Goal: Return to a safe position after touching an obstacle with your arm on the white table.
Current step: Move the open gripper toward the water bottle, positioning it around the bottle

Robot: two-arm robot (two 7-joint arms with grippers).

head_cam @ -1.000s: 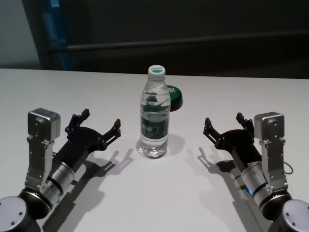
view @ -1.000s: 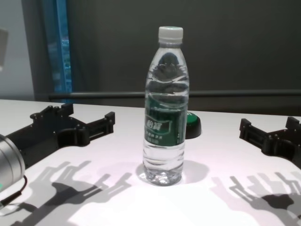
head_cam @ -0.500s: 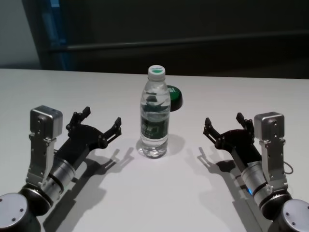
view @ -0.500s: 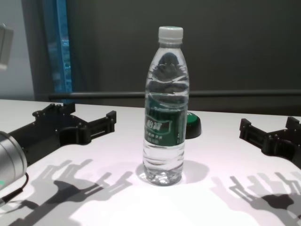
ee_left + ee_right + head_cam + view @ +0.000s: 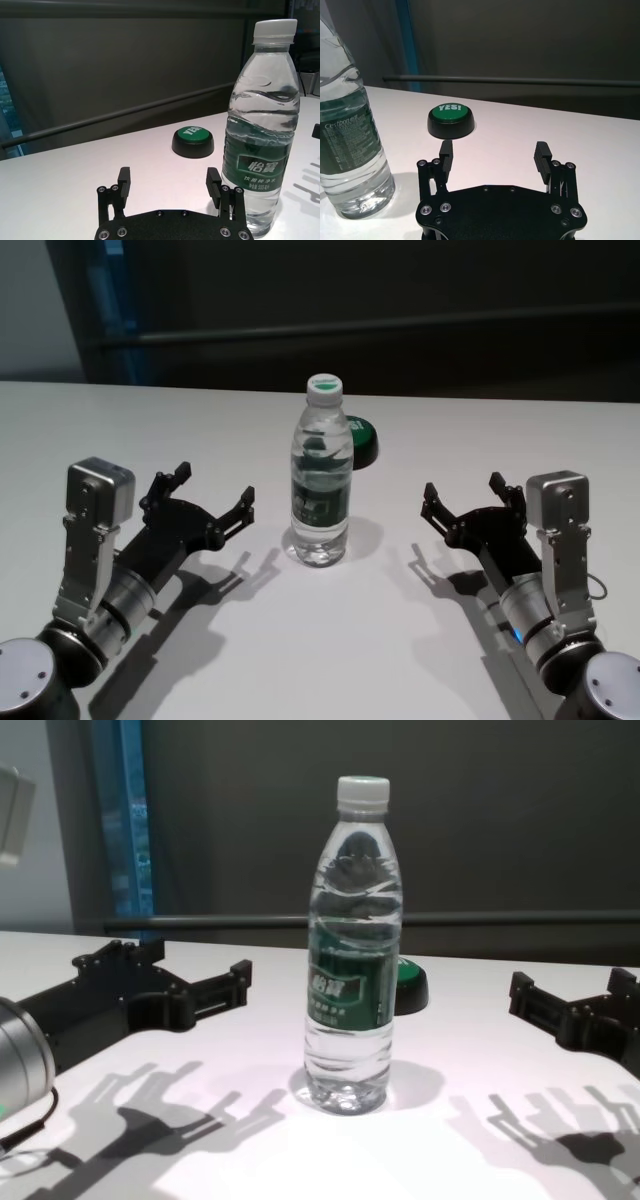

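The bottle is standing upright mid-surface, with a green-topped button just behind it. The left hand is hovering close beside it with fingers apart and empty, while the right hand is waiting well apart, also spread. Retreating well likely means drawing the left arm straight away from the bottle, low and slow, without sweeping sideways into it.

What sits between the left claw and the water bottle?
Nothing: in the head view only bare white table separates the open left claw from the upright water bottle.
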